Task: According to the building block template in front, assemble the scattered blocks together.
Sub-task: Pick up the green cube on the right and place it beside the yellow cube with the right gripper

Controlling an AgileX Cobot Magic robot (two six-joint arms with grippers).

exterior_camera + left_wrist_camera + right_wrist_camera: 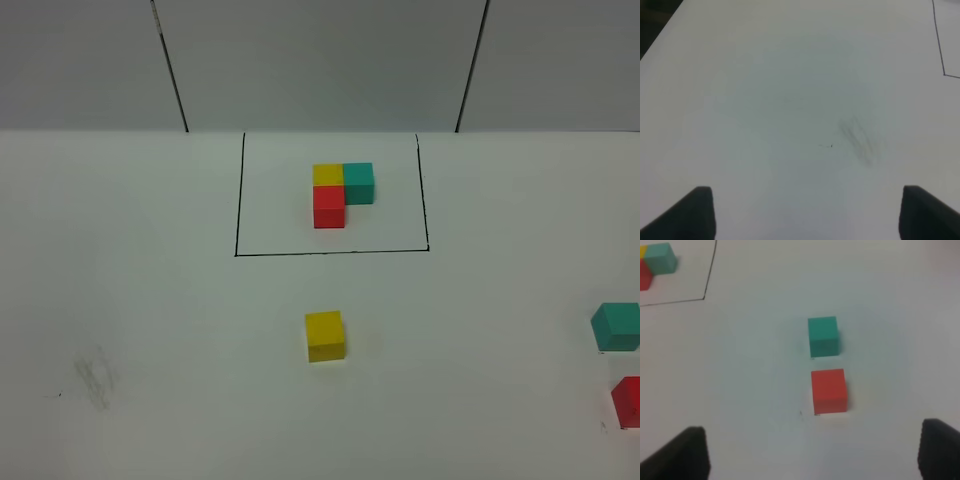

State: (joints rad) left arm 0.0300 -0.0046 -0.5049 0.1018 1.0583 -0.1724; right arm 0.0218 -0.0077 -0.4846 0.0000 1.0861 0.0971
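Our left gripper (807, 212) and right gripper (815, 450) stand wide open, empty; the small matte red cube (829, 391) seems light and rigid, so we would pinch opposite flat sides.

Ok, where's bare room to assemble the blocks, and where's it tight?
Bare: left of the yellow cube out to the faint smudge; also between yellow cube and teal cube, below the black outline. Crowded: right edge, where teal cube and red cube sit close, not touching.
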